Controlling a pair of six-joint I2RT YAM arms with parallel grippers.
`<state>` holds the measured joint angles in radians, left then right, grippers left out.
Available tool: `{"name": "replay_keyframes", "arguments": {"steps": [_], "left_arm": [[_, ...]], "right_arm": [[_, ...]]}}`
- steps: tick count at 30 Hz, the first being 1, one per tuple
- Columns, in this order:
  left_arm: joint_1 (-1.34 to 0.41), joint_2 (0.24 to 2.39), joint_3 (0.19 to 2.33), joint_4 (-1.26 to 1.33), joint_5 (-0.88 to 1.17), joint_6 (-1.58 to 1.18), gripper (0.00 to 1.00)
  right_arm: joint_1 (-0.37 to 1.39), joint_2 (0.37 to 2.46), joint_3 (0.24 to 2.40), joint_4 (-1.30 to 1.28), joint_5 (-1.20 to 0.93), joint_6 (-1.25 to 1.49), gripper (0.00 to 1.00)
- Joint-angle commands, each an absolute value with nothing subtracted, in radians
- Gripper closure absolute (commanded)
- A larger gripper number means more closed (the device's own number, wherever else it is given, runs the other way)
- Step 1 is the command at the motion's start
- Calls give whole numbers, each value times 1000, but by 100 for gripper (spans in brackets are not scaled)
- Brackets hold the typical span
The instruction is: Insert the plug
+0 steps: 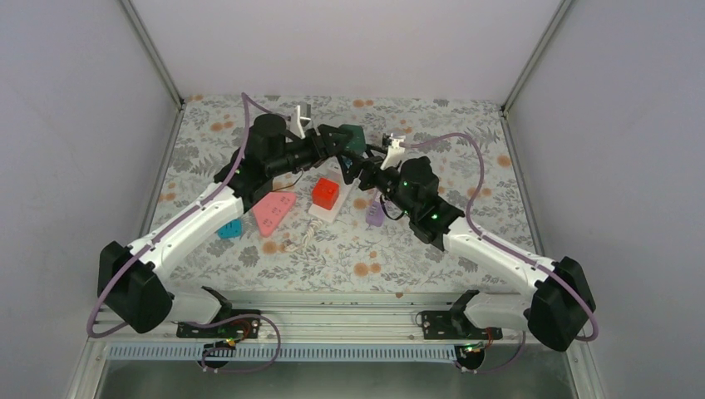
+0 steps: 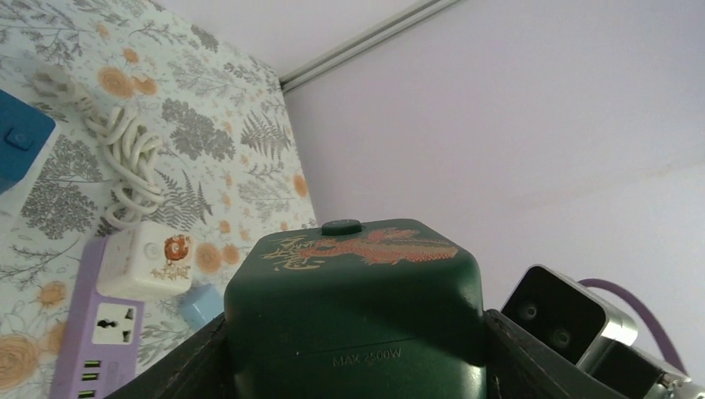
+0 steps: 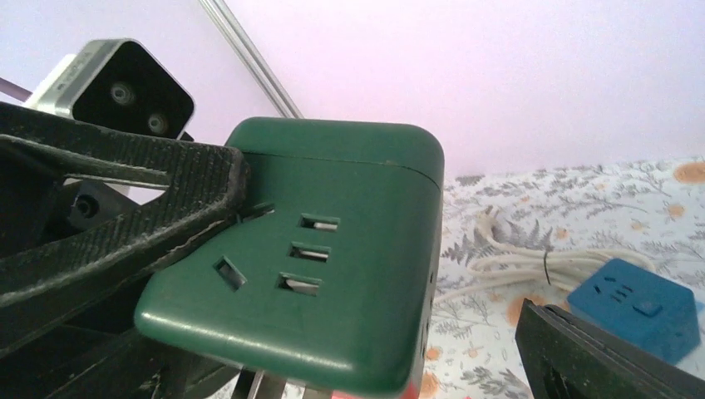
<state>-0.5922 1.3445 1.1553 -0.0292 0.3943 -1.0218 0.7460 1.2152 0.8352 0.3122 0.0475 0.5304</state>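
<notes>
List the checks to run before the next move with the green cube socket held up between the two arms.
1. Dark green plastic cube socket gripped by left jaws: ok, black fingers press both sides in the left wrist view.
2. Slotted face turned toward right wrist camera: ok.
3. All slots clear: not ok, a left finger lies at the upper-left slot's edge.
4. Plug held in right jaws: not ok, the jaws are open and hold nothing.
5. Right jaws open or shut: fully open.
</notes>
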Motion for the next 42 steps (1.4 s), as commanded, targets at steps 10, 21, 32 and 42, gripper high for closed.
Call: {"name": "replay_keyframes", "arguments": {"steps": [10,21,32,42], "left_arm": [[-607,1316,1133,-14,429,-1175,48],[-611,1295,1150,-134,392,-1078,13],[-601,1322,1215,-162,677,-797,0],[-594,1307,1137,-110,924,-924,4]], "right_arm": [[753,1316,868,470,130,518,17],[743,1188,815,408,73,403,44],[666,1036,784,211,-462,77,45],[650,997,805,145,-550,-48,47]]}}
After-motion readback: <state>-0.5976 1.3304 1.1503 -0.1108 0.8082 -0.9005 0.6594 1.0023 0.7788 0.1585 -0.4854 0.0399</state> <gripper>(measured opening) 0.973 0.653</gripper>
